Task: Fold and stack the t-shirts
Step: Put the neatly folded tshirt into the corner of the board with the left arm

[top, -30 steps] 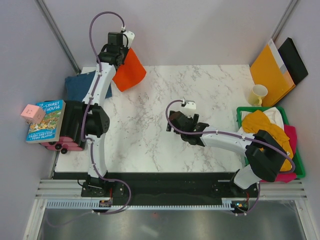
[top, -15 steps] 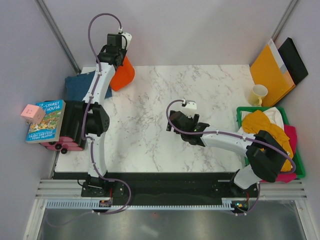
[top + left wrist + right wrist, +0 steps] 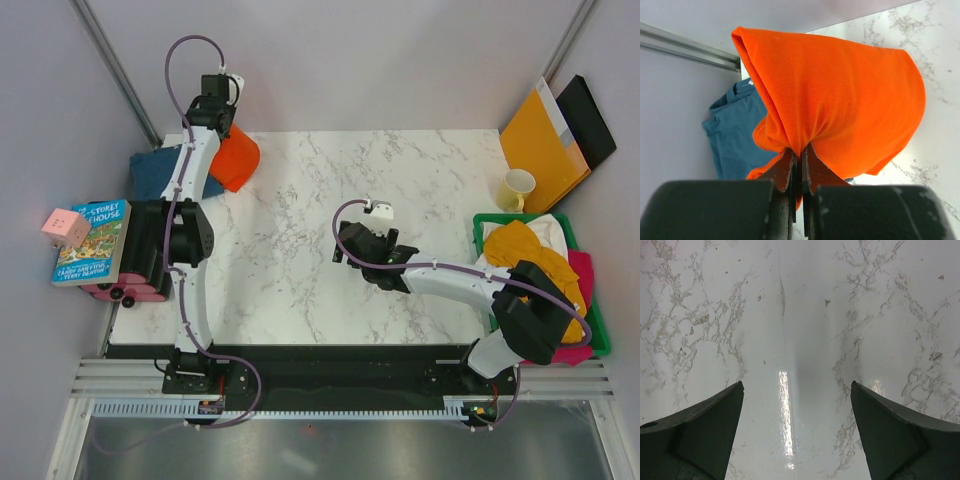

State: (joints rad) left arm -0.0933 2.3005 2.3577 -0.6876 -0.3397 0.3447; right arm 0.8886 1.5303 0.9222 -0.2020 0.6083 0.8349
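Orange-red cloth t-shirt (image 3: 840,100) is hanging pinched in the left fingers (image 3: 783,172) — the right fingers (image 3: 705,425) are gaping empty. Best lowering it squarely onto the teal-blue t-shirt (image 3: 732,135).

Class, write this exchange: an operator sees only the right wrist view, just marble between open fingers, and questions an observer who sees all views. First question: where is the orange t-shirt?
Observer: The left gripper is shut on the orange t-shirt, bunched, at the far left corner of the table.
Operator: Anything beside it?
Observer: A teal-blue t-shirt lies at that corner, partly behind the orange one.
Operator: And the rest?
Observer: Heaped in the green bin at the right edge, a mustard yellow t-shirt on top.
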